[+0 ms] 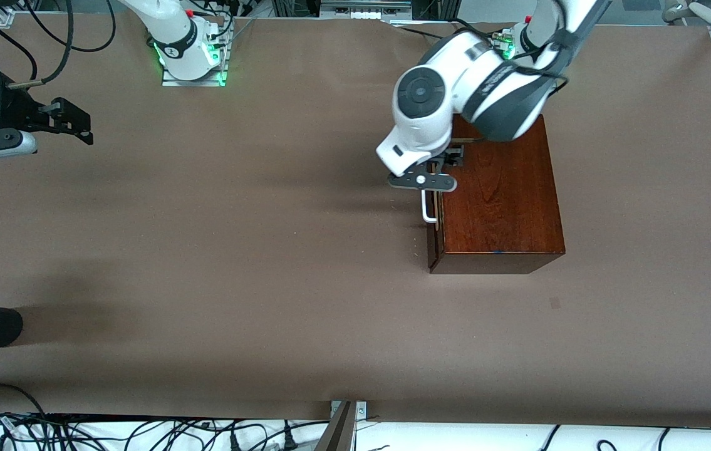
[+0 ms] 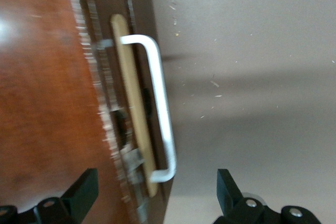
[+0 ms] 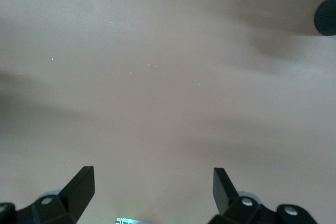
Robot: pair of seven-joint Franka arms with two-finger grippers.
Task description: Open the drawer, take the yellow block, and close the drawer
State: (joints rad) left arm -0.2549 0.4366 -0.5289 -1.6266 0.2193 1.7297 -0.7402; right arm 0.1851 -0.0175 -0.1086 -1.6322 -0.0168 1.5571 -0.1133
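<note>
Front view shows the drawer point(image 1: 435, 235) shut or very nearly shut in its reddish-brown wooden box point(image 1: 502, 197), which sits toward the left arm's end of the counter point(image 1: 255, 250), at about three o'clock from the counter's middle. Its white bar handle point(image 1: 428, 210) sticks out of the box face turned toward the right arm's end. The left hand point(image 1: 440, 164) hangs over the handle's end farthest from the front camera, at twelve o'clock from the bar; its left wrist view shows both fingers point(image 2: 84, 190) spread wide, with the handle point(image 2: 160, 106) between them and untouched. No yellow block shows. The right hand point(image 1: 73, 122) waits over bare counter at roughly nine o'clock, fingers point(image 3: 81, 184) spread and holding nothing.
</note>
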